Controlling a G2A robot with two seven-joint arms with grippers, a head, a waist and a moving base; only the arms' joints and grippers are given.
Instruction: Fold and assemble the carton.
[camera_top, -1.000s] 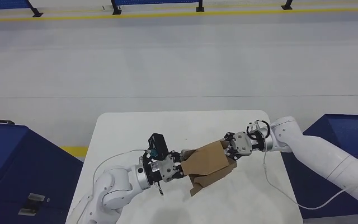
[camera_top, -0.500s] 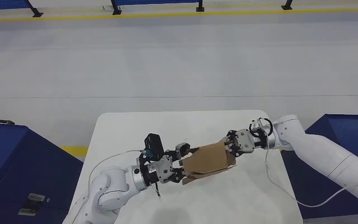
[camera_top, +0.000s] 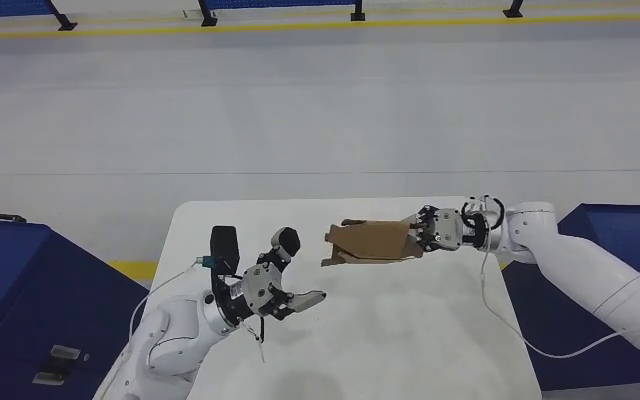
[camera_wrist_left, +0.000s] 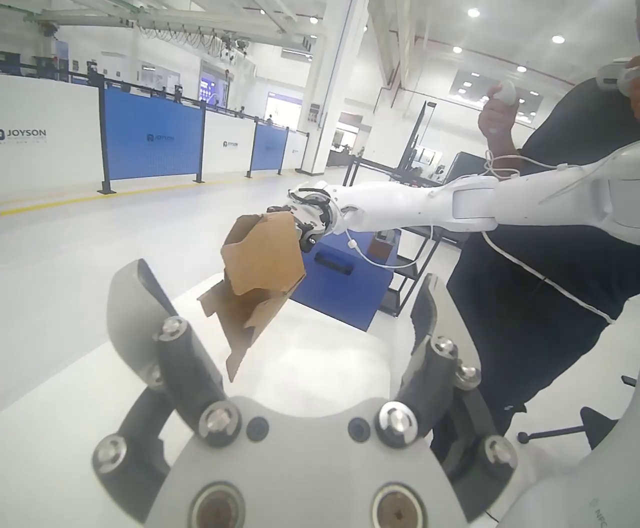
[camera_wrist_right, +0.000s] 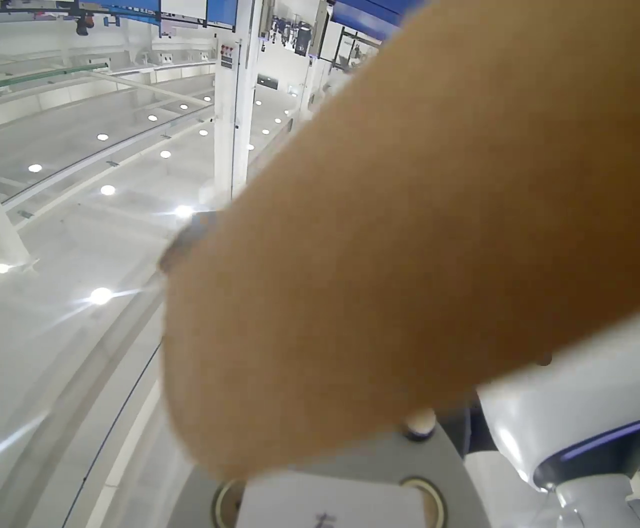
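Left gripper (camera_top: 297, 270) spread wide, empty, arm low above table (camera_top: 430, 340), pointing toward carton (camera_top: 370, 241). Right gripper (camera_top: 416, 236) clamps carton's end, arm stretched out, carton lifted off the table, half-folded.

Seen from the top view, the left arm (camera_top: 185, 335) sits bent at 7 o'clock, its left gripper (camera_top: 303, 268) aimed toward 3 o'clock with fingers spread wide, while the right arm (camera_top: 560, 255) reaches in from 3 o'clock, its right gripper (camera_top: 418, 238) clamped on the carton (camera_top: 370, 242).
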